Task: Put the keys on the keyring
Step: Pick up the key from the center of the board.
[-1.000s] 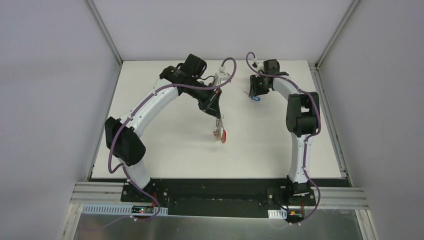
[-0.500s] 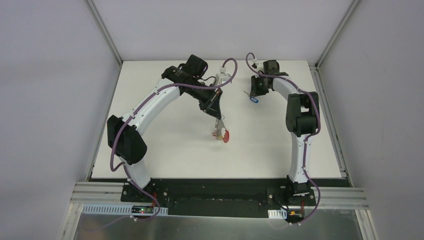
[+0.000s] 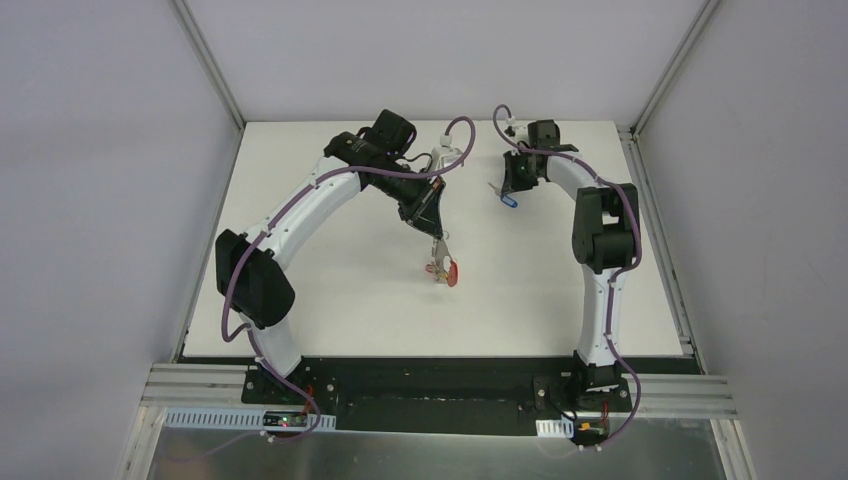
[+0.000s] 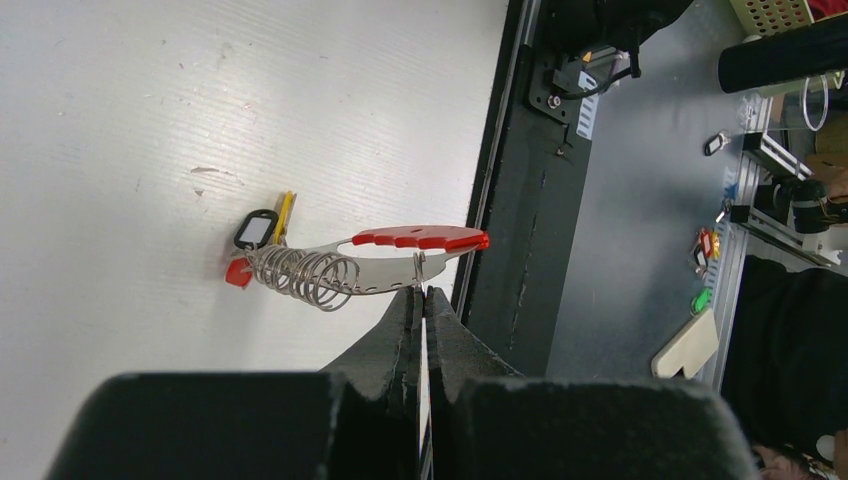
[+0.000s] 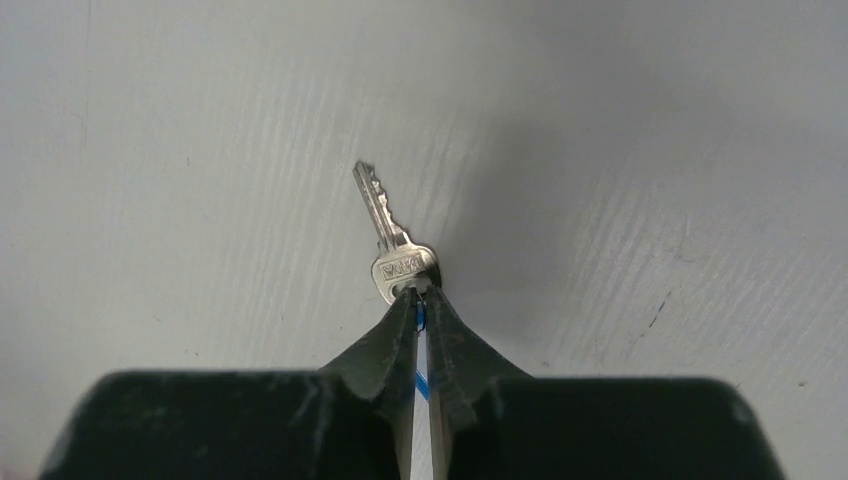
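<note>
Left claw (image 4: 421, 300), closed tight, pinches the keyring (image 4: 415, 238) by its grey half; right claw (image 5: 420, 300), nearly closed, grips a blue-tagged key (image 5: 388, 235).

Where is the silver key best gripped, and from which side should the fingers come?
At its head end, on the blue tag behind the flat bow, coming from the side opposite the blade. The silver key points its toothed blade away from the right gripper, so a pinch there probably leaves blade and bow free. The gripper is closed at that spot.
</note>
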`<state>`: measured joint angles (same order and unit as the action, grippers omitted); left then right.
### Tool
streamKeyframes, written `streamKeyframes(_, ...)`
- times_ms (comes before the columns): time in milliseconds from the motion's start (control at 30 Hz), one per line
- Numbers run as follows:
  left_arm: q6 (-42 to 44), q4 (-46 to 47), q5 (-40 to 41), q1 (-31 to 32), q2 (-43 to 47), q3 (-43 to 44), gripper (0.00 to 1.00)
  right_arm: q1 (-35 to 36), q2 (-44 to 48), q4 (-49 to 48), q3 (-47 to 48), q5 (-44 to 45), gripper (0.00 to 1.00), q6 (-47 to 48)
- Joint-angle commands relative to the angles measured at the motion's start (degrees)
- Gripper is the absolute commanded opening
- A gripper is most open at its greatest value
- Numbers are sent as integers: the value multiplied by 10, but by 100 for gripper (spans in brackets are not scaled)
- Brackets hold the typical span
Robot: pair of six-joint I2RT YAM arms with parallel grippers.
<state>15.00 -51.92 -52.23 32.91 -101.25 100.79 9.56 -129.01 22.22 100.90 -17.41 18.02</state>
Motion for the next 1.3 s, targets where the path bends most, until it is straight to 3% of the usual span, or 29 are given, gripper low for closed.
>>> streamKeyframes(0,12,-12,-29,-4,4,21,0,-3,18,2,-6,-24,6,-11)
streamKeyframes(67,9,-10,-24,-3,3,21,0,-3,26,2,-12,-30,0,-10)
streamKeyframes(767,60,-27,12,-4,-15,59,0,-24,212,-118,-211,-203,0,36)
streamKeyframes(1267,63,-32,14,-5,-28,71,0,-28,277,-126,-276,-305,0,78)
